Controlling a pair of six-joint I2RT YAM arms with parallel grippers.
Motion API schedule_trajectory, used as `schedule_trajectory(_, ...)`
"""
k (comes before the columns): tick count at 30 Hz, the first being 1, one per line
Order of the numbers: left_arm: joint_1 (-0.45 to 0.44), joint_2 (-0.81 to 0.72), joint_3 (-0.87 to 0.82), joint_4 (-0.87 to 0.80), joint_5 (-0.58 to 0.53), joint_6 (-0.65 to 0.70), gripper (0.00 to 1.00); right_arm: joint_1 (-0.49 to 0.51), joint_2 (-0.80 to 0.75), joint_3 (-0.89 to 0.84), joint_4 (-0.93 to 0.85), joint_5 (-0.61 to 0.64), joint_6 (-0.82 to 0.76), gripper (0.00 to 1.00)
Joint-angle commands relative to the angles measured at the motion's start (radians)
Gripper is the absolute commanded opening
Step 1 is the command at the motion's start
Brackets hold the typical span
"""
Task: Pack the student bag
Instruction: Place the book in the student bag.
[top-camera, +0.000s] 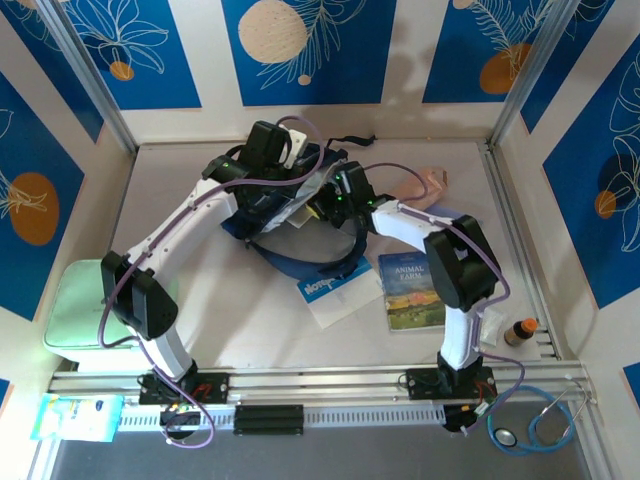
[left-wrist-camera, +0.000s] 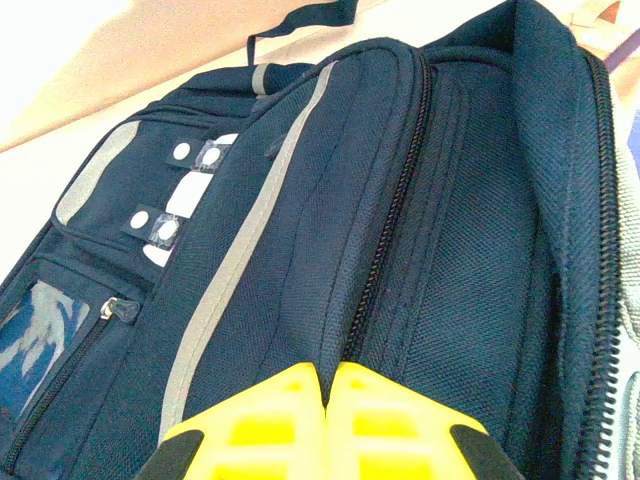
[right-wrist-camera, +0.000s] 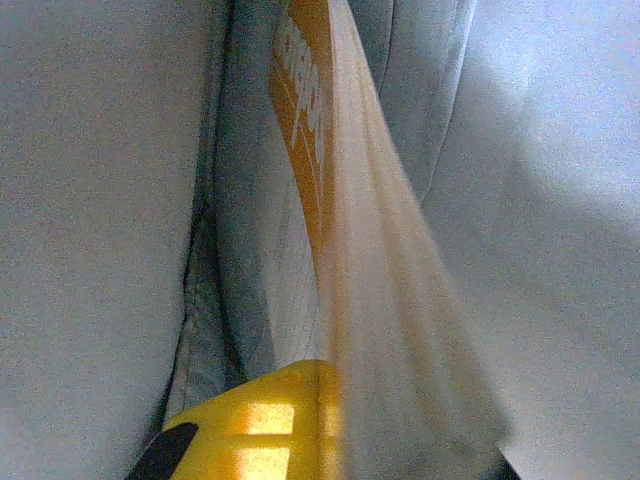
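Student bag (left-wrist-camera: 400, 250) lies mid-table toward the far wall, mouth open. Left gripper (left-wrist-camera: 325, 400) clamped on its zipper seam, apparently holding the opening wide; right gripper (right-wrist-camera: 325, 410) inside the grey lining, pinching an orange-covered notebook (right-wrist-camera: 305, 120) edge-on to slide in

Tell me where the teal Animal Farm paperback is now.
Top view: the paperback lies on the table's right side, just right of the blue-and-white notebook, nearer than the dark navy fabric backpack.

Open table (top-camera: 250, 330) fronts the student bag (left-wrist-camera: 300, 250) — books (top-camera: 412, 290) crowd the right side.
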Motion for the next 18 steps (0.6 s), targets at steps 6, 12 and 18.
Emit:
schedule_trajectory(6, -0.006, -0.087, 0.004, 0.145, 0.003, -0.032, 0.00, 0.024, 0.154, 0.138, 0.031, -0.014, 0.077, 0.07)
schedule_trajectory(12, -0.002, -0.093, -0.027, 0.167, -0.019, -0.047, 0.00, 0.031, 0.187, 0.173, 0.036, -0.056, 0.075, 0.37)
schedule_trajectory(18, 0.016, -0.098, -0.067, 0.172, -0.047, -0.049, 0.00, 0.018, -0.001, -0.010, 0.047, -0.059, 0.055, 0.62)
